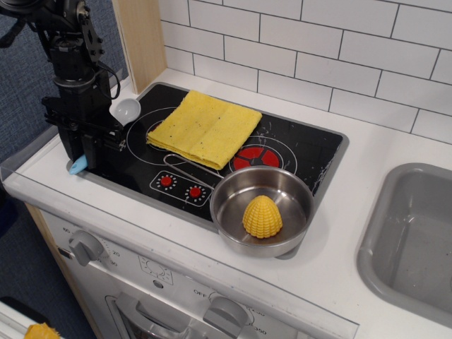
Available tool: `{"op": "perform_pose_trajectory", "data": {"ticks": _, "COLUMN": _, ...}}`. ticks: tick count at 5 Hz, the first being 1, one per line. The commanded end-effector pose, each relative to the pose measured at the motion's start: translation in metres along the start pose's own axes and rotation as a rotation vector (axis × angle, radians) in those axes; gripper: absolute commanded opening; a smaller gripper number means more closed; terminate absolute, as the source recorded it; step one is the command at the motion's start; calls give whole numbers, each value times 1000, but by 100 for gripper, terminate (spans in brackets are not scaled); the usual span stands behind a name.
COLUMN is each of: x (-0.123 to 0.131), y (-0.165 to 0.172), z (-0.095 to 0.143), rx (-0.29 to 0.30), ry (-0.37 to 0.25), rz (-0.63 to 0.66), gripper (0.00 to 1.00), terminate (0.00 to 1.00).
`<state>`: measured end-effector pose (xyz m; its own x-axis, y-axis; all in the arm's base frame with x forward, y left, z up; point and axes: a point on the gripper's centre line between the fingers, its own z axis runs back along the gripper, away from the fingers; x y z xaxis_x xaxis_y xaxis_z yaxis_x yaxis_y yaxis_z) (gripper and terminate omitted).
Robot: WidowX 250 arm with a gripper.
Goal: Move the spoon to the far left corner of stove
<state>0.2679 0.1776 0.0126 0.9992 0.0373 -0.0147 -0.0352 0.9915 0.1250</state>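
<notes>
The gripper (90, 152) is down over the near left edge of the stove (296, 152), its two black fingers straddling the light blue handle of the spoon (124, 111). The handle's tip shows just beside the near finger at the stove's rim, while the pale round bowl lies toward the far left, close to the wooden panel (140, 39) and just left of the yellow cloth (205, 128). The fingers stand either side of the handle and have clamped on it. The step in hand looks like the grasp itself: the spoon lies on the left part of the cooktop, not yet at the far left corner. The next move calls for a small lift and a carry away from the camera along the left rim, keeping clear of the cloth and the panel. The metal bowl (263, 208) holding the yellow corn (262, 216) sits well apart at the near right and should not interfere.
</notes>
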Motion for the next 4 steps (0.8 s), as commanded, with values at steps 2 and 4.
{"op": "perform_pose_trajectory", "data": {"ticks": 2, "x": 3, "y": 1, "z": 59, "rx": 34, "ry": -109, "rz": 55, "gripper": 0, "terminate": 0}}
{"op": "perform_pose_trajectory", "data": {"ticks": 4, "x": 43, "y": -71, "z": 119, "rx": 47, "ry": -203, "rz": -69, "gripper": 0, "terminate": 0}}
